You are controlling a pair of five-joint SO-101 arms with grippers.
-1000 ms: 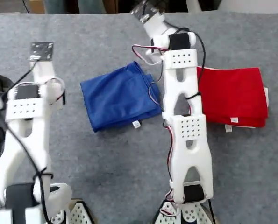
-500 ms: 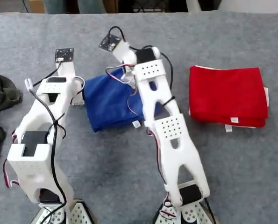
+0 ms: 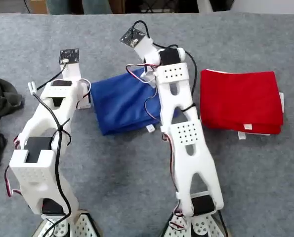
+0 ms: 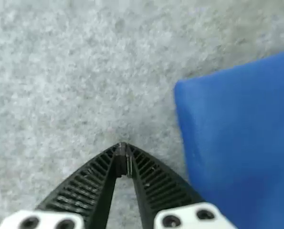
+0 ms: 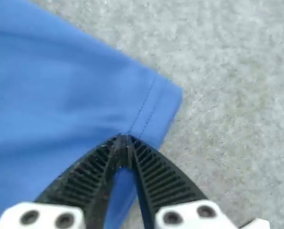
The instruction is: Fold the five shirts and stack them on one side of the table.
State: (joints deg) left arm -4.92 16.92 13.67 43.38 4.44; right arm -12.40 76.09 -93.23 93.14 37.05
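We see the grey table [image 3: 265,187] across the whole high view, with the two arms rising from the lower edge. The right arm [image 3: 186,133] runs up the middle of the frame, and its wrist sits over the upper right corner of the blue shirt. The left arm [image 3: 43,133] leans up the left side and ends just beside that shirt's left edge.

The folded red shirt [image 3: 240,101] lies right of centre, a white edge peeping out at its right side. The folded blue shirt [image 3: 122,103] lies at centre, apart from the red one. A dark green garment [image 3: 1,98] is bunched at the left edge.

In its wrist view, we find the right gripper [image 5: 122,140] with tips pressed together over the blue shirt's stitched corner. The left gripper [image 4: 122,148] is likewise closed tip to tip, over bare table just beside the blue cloth.
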